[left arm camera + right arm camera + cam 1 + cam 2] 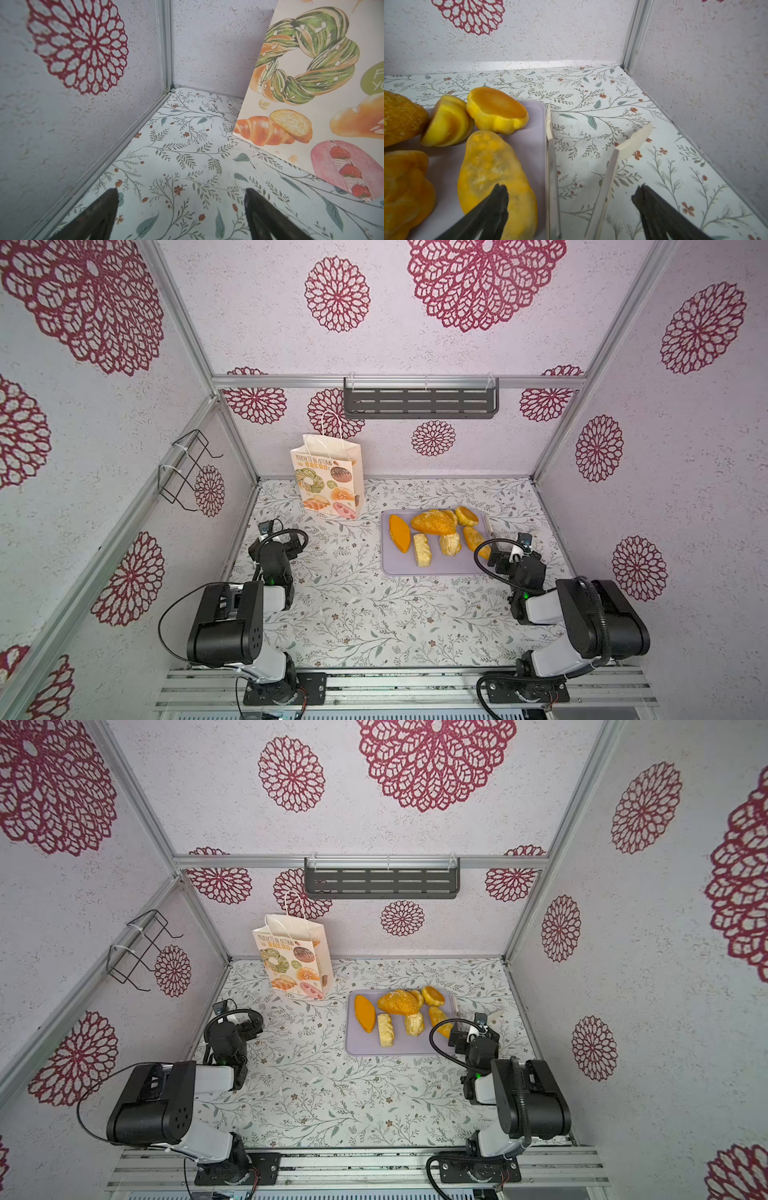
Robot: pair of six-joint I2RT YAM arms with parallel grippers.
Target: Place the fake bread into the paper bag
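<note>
While left gripper (180, 193) and right gripper (571, 189) gape empty, the fake bread (434, 521) lies golden-orange, clustered

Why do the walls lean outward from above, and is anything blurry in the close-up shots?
In both top views, a wide lens splays the frame rails and stretches the wall flowers; shadows are faint. In the left wrist view, the paper bag is sharp, the left gripper dark and blurred. In the right wrist view, the nearest fake bread looks soft, the right gripper blurred.
</note>
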